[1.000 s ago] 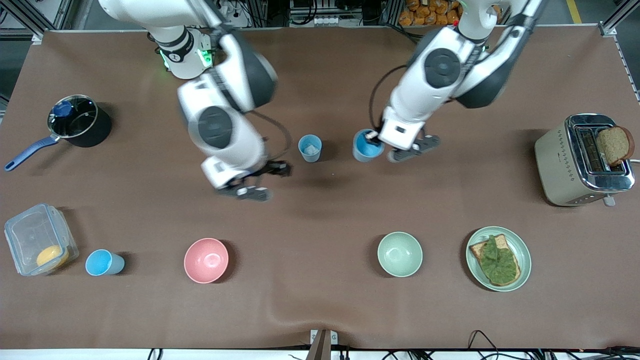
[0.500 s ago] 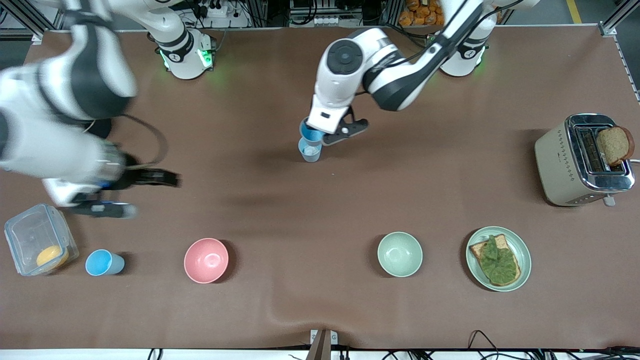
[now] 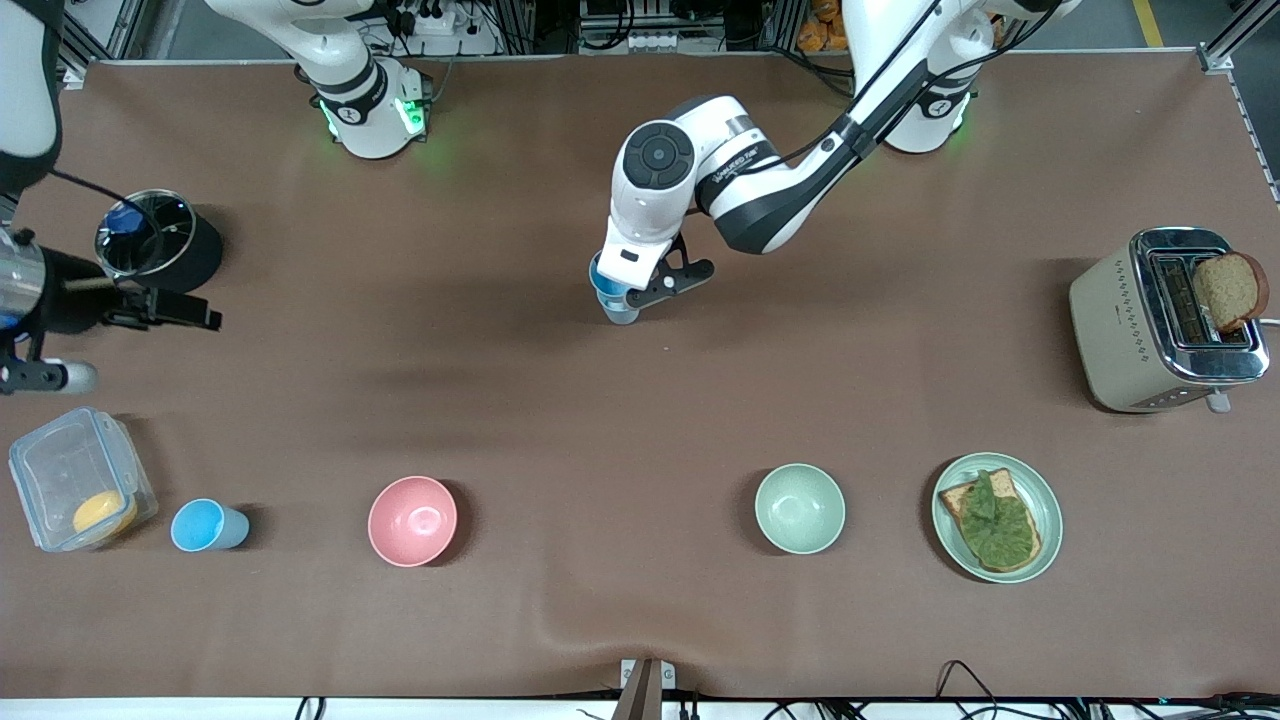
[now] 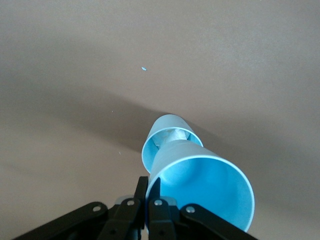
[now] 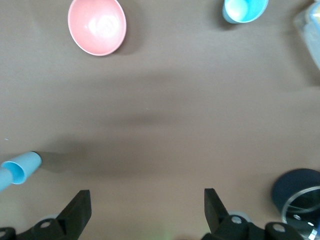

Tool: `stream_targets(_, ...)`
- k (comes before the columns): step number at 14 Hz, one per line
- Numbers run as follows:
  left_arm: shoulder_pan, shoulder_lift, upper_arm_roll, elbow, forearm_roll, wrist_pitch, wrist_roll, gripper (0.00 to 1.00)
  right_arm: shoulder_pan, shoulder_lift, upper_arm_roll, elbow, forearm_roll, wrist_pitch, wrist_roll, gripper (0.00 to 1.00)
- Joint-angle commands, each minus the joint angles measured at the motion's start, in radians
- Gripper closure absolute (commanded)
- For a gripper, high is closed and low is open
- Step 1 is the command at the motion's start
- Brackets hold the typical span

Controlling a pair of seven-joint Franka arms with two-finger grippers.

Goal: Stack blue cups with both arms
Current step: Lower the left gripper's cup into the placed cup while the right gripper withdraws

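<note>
Over the middle of the desk [image 3: 640, 420], the left gripper [image 4: 147, 212] is pinching the rim of a blue cup [image 4: 202, 187], its base dipping into a second blue cup [image 3: 620, 311] standing there. The right gripper [image 5: 145, 210] is hovering with jaws spread wide and empty near the black pot [image 3: 160, 240], while a third blue cup [image 3: 205, 526] is standing beside the plastic container [image 3: 80, 478].

You can make out one line of white lettering on the black band of the left arm [image 3: 740, 165], to the right of its black joint disc, but it is too small to read. Nothing else in the front view or in either wrist view carries a word, number, brand or sign that you can read.
</note>
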Motion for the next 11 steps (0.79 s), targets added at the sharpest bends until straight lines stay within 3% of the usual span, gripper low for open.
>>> stream_targets(1,-0.011,0.029,0.003,0.028,0.027,-0.023,-0.035,1.00,0.017,-0.037,0.024,-0.032,-0.064,0.006,-0.006,0.00)
stream_targets(3,-0.014,0.060,0.003,0.030,0.040,-0.022,-0.056,1.00,0.053,-0.038,0.025,-0.037,-0.137,0.041,-0.006,0.00)
stream_targets(9,-0.034,0.105,0.003,0.032,0.063,-0.010,-0.063,1.00,0.049,-0.046,0.022,-0.058,-0.131,0.041,-0.006,0.00)
stream_targets(10,-0.033,0.117,0.003,0.036,0.067,-0.008,-0.064,0.58,0.055,-0.050,0.024,-0.058,-0.133,0.036,-0.006,0.00)
stream_targets(11,-0.033,0.125,0.003,0.048,0.075,-0.008,-0.061,0.01,0.057,-0.061,0.025,-0.069,-0.133,0.045,-0.006,0.00)
